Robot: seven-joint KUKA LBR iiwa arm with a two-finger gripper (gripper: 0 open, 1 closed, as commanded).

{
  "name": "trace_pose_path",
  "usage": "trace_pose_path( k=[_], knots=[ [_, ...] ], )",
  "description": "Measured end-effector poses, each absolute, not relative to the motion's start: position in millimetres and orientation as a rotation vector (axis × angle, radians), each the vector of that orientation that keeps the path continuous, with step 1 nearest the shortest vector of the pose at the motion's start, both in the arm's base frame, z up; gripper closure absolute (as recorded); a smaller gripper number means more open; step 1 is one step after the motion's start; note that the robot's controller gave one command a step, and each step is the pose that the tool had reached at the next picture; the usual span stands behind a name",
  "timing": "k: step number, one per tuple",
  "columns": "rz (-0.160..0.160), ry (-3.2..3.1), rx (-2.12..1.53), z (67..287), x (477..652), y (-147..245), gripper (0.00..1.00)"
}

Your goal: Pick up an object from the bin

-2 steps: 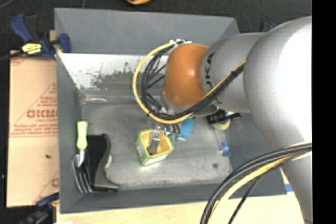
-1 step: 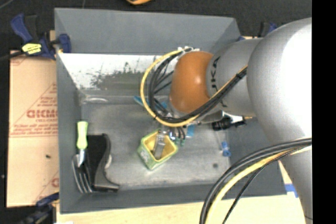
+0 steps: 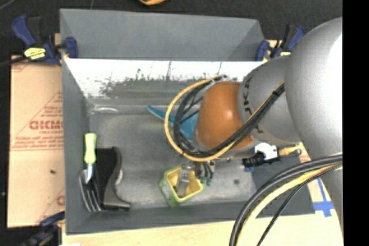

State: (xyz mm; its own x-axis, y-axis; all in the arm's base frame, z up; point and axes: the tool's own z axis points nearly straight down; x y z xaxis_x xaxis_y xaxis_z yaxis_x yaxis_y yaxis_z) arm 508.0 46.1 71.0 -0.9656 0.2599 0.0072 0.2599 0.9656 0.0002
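My gripper (image 3: 185, 177) stands in the yellow-green cup (image 3: 170, 190), front middle of the bin (image 3: 75, 141); its opening I cannot tell. Risk: a thin-wall grip lets the cup tilt and slip.

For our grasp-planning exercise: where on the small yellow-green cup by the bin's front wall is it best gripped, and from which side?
Probably its rim, from straight above, pinching one side wall across its thickness. The yellow-green cup seems to sit mouth up, with thin walls standing free. The gripper hangs right over it.
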Motion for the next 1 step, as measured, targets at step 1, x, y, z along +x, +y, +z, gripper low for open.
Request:
trace_pose_path(
  k=[1],
  knots=[
    [-0.005,-3.111,-0.453,72.1,497.8,54.3,0.0]
  ],
)
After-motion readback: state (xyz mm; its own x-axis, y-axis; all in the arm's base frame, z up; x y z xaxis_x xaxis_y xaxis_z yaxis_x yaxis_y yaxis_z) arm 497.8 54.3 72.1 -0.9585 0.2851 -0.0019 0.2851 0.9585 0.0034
